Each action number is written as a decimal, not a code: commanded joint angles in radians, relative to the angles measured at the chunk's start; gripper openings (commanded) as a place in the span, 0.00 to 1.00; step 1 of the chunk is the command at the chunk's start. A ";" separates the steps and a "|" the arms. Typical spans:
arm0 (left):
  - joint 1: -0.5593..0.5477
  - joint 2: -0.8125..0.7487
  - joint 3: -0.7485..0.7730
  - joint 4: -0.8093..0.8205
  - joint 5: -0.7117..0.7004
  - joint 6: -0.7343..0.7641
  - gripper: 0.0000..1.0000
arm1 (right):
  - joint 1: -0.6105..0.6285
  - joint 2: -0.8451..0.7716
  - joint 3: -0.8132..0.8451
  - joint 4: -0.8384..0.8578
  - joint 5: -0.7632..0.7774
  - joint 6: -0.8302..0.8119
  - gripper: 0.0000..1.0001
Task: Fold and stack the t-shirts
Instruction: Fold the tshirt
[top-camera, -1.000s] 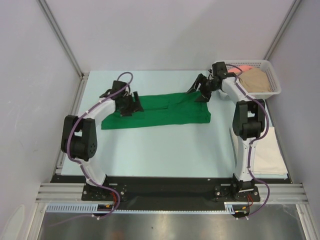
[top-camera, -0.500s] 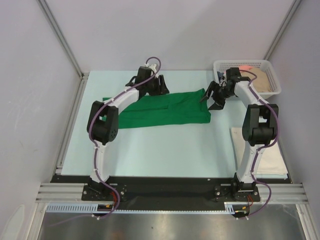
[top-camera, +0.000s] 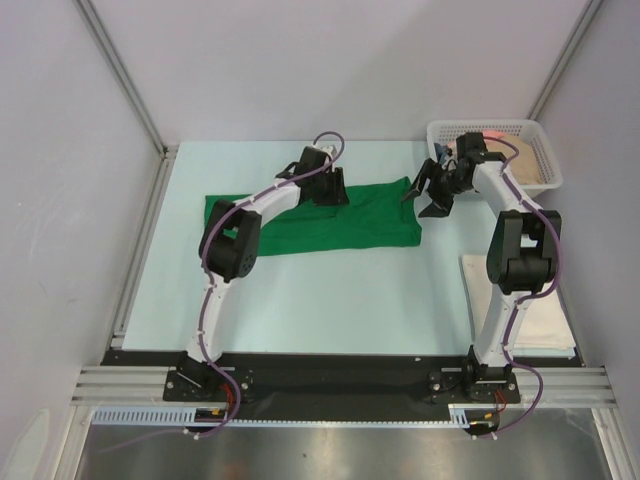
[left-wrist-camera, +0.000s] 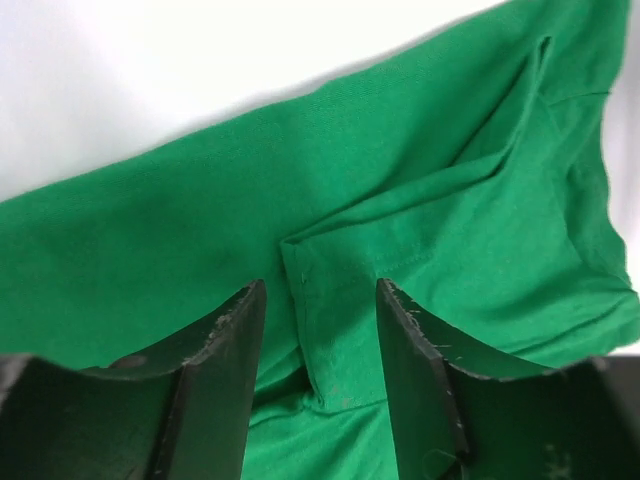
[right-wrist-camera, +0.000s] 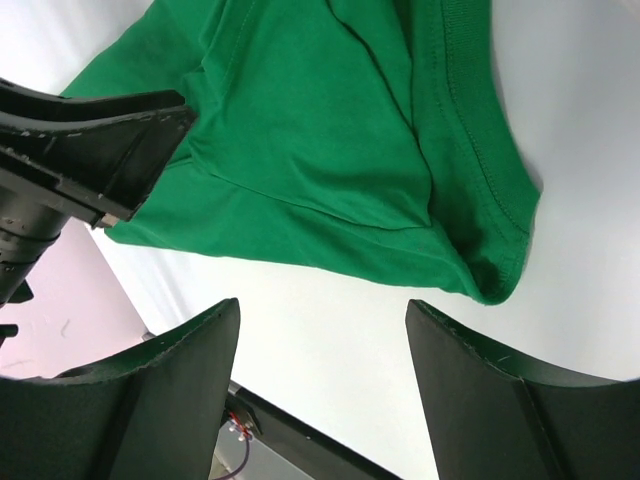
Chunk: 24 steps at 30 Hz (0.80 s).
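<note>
left arm (top-camera: 265, 203) moved right along green t-shirt (top-camera: 370, 225), jaws narrowed

1. Pale blue-green table (top-camera: 330, 290) carries three things.
2. Green t-shirt (top-camera: 370, 225) lies flat on it. It passes under the left gripper (top-camera: 325, 190), and its right end is just beside the right gripper (top-camera: 432, 195).
3. White mesh basket (top-camera: 548, 172) stands just right of the right gripper, on its far side.
4. Cream-white t-shirt (top-camera: 545, 310), folded, lies well nearer than the right gripper — at the table's right edge.

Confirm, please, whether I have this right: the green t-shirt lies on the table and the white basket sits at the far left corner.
Not quite: the white basket sits at the far right corner, as the top external view shows. The green t-shirt does lie on the table.
</note>
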 joint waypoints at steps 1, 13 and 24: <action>0.000 0.017 0.073 -0.028 -0.040 -0.035 0.52 | -0.003 -0.056 -0.001 0.007 -0.017 -0.013 0.74; -0.006 0.071 0.086 -0.011 0.001 -0.119 0.44 | -0.003 -0.052 -0.007 0.013 -0.025 -0.005 0.74; -0.006 0.036 0.050 0.044 -0.004 -0.137 0.07 | -0.003 -0.060 -0.028 0.010 -0.023 -0.004 0.74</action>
